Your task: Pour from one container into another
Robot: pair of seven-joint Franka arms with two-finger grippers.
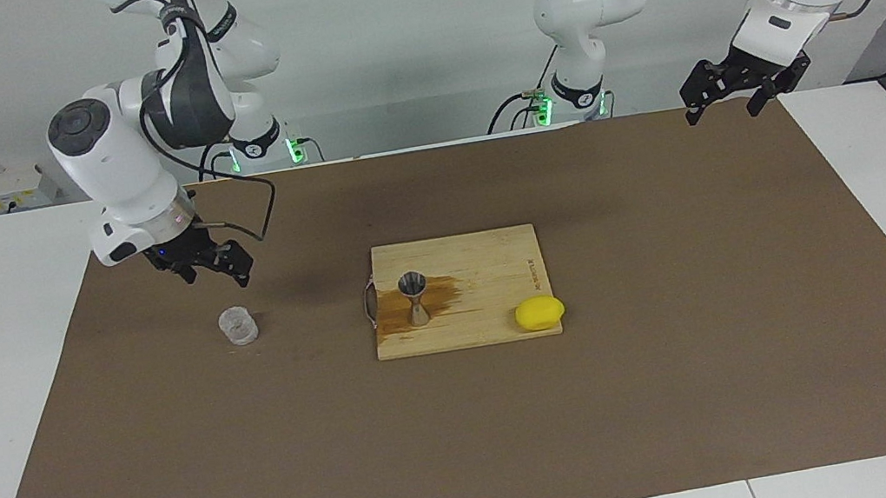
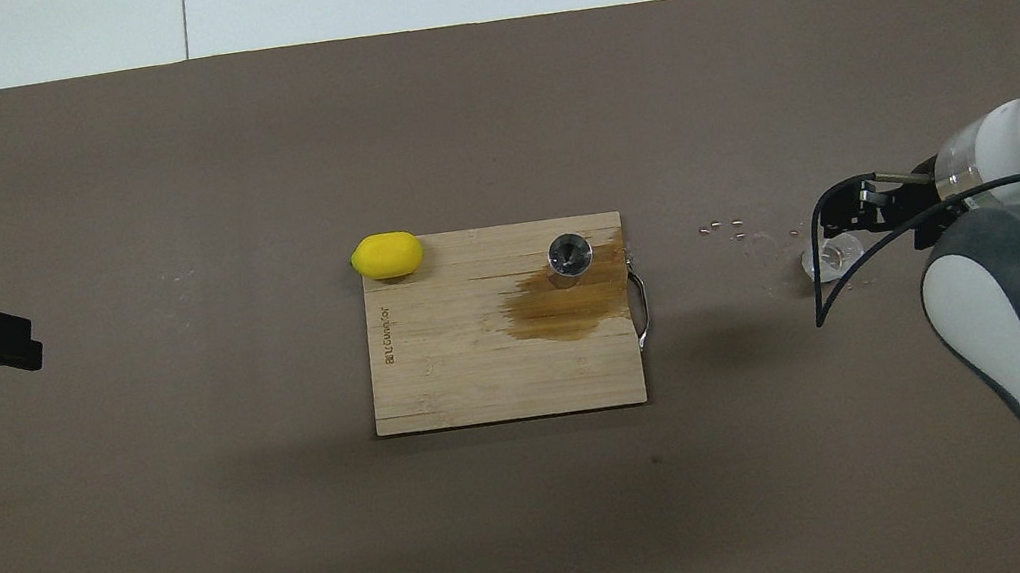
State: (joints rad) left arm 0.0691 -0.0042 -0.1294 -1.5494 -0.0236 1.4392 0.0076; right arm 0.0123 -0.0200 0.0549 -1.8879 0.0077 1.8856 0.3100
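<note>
The glass cup (image 1: 238, 325) stands upright on the brown mat (image 1: 692, 387) toward the right arm's end of the worktop, well apart from the cutting board (image 1: 491, 277). The right gripper (image 1: 211, 267) hangs in the air well above the mat on the robots' side of the cup, not touching it; its jaws are open and hold nothing. In the overhead view the same gripper (image 2: 853, 212) partly covers the cup (image 2: 831, 259), whose contents cannot be told. A few small droplets (image 2: 724, 226) lie on the mat between the cup and the board. The steel jigger (image 1: 414, 298) stands upright on the board, at the end with the metal handle (image 1: 368, 302), inside a brown wet stain (image 2: 563, 304) that spreads over that part of the wood. A yellow lemon (image 1: 539, 313) sits at the board's corner farther from the robots, toward the left arm's end, half on the board edge. The left gripper (image 1: 731, 95) waits in the air over the middle of the mat's edge at the left arm's end, jaws open, empty, well apart from everything.
</note>
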